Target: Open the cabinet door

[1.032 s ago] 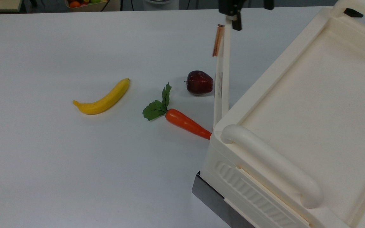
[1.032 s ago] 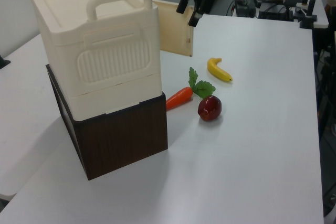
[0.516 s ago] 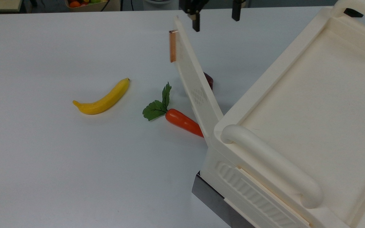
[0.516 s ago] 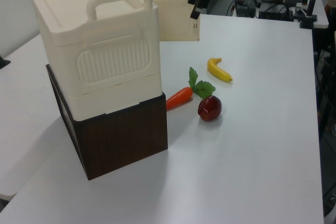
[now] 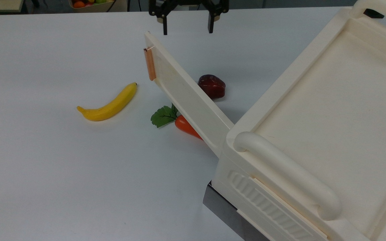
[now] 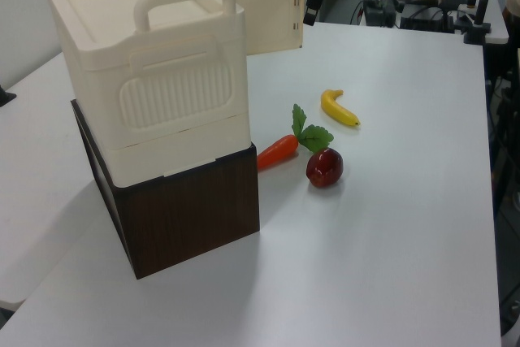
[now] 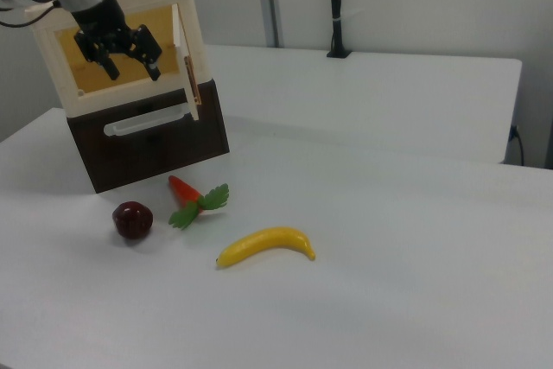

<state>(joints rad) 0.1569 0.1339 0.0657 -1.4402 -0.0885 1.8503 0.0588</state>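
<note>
The cream cabinet (image 5: pixel 327 110) stands on a dark brown box, and it fills the top view's right. Its cabinet door (image 5: pixel 186 95) is swung far out over the table, copper strip handle (image 5: pixel 150 64) at the free end. My gripper (image 5: pixel 187 28) hangs open just beyond that free end, touching nothing. In the left view the door (image 6: pixel 272 12) sticks out behind the cabinet (image 6: pixel 154 79), with the gripper (image 6: pixel 312 2) at its tip. In the right view the door (image 7: pixel 184 54) is edge-on and the gripper (image 7: pixel 130 60) hangs in front of the cabinet's open yellow inside.
On the white table lie a banana (image 5: pixel 109 103), a carrot with green leaves (image 5: pixel 166 117) partly under the door, and a dark red apple (image 5: pixel 212 86) behind it. A fruit basket (image 5: pixel 89 3) sits past the far edge. The dark brown box (image 6: pixel 191 213) supports the cabinet.
The door has swung further open, towards the top view's left. My gripper moved left with its free end, and its fingers now stand wide apart, clear of the door.
</note>
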